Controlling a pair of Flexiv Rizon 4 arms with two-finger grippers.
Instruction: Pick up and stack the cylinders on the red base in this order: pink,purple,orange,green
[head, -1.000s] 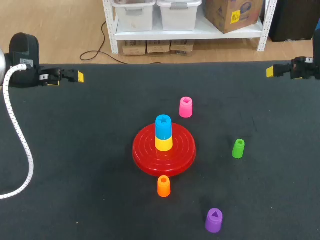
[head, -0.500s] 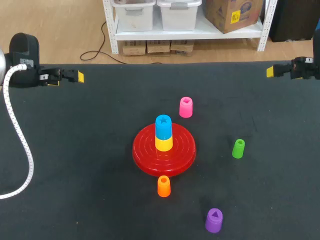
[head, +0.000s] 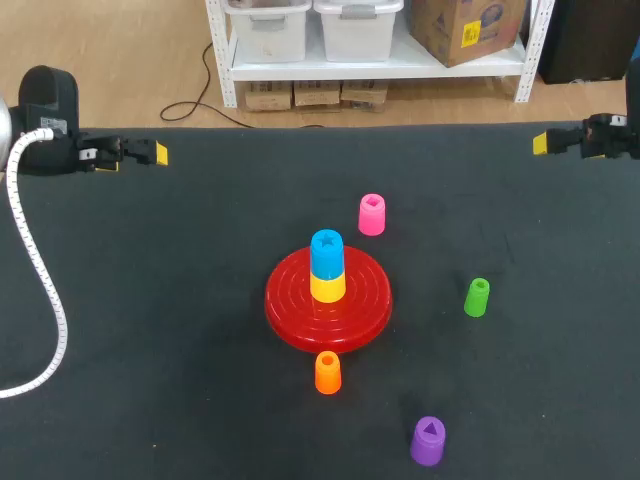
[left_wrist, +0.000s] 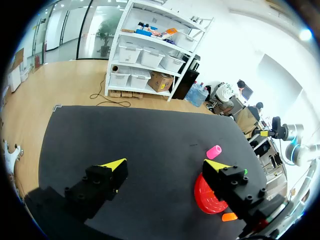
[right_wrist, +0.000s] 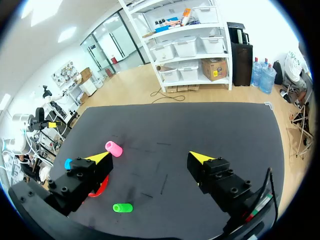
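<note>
The red base (head: 300, 320) lies mid-table with a yellow cylinder (head: 327, 288) on it and a blue cylinder (head: 326, 252) on top. Around it on the black mat stand the pink cylinder (head: 371, 214) behind, the green cylinder (head: 477, 297) to the right, the orange cylinder (head: 327, 372) in front, and the purple cylinder (head: 427, 440) at the front right. My left gripper (head: 158, 154) (left_wrist: 165, 164) hovers open at the far left edge, holding nothing. My right gripper (head: 541, 143) (right_wrist: 150, 157) hovers open at the far right edge, also holding nothing. Pink (right_wrist: 114, 148) and green (right_wrist: 121, 207) lie ahead of it.
A white ribbed cable (head: 40, 290) from my left arm hangs over the mat's left side. The black mat (head: 200, 260) covers the whole table between the two grippers.
</note>
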